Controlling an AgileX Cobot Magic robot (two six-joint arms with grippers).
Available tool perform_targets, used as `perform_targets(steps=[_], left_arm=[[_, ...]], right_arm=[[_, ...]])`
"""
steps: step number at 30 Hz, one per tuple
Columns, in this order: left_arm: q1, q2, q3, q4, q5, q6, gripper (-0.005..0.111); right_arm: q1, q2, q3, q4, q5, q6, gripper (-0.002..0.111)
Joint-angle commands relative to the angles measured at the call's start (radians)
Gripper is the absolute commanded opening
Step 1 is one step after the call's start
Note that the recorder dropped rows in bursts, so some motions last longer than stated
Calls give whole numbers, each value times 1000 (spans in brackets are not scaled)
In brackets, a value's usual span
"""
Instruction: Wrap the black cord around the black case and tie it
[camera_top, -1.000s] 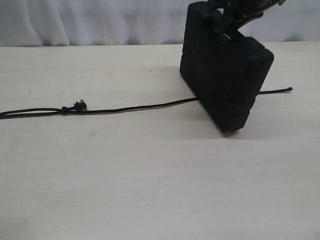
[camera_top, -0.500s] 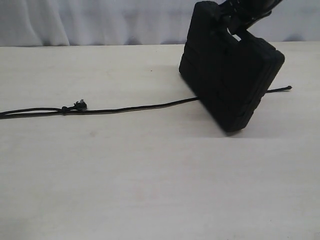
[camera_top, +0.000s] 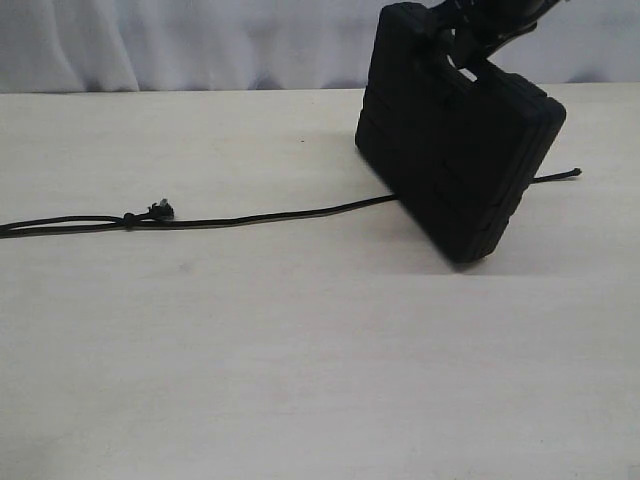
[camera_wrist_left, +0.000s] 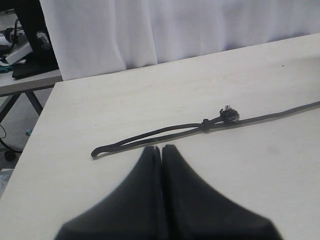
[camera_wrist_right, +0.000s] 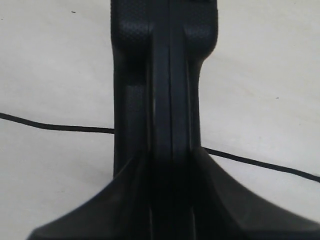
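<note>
Right jaws grip tilted black case (camera_top: 455, 150) over black cord (camera_top: 260, 216).

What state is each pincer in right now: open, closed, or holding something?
Left pincer: closed, holding nothing.
Right pincer: closed on the textured black plastic case, which is tilted.

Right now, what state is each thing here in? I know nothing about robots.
black case, closed, tilted on a lower corner, held at the top.
black cord, lying loose along the table, passing the case's base, not wrapped or tied.
knot, tied in the cord, resting on the table.
left tool, shut and empty, near the cord's looped end.
right tool, clamped on the case.
</note>
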Motion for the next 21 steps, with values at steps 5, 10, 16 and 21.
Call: perform_targets(steps=[5, 10, 16, 21], left_arm=[[1, -3, 2, -2, -12, 2, 0], [1, -3, 2, -2, -12, 2, 0], [1, -3, 2, -2, -12, 2, 0], [1, -3, 2, -2, -12, 2, 0]], right_arm=[[6, 24, 16, 137, 8, 156, 4], [89, 24, 16, -43, 8, 248, 4], [108, 24, 16, -63, 8, 258, 4], [108, 24, 16, -71, 8, 258, 4]])
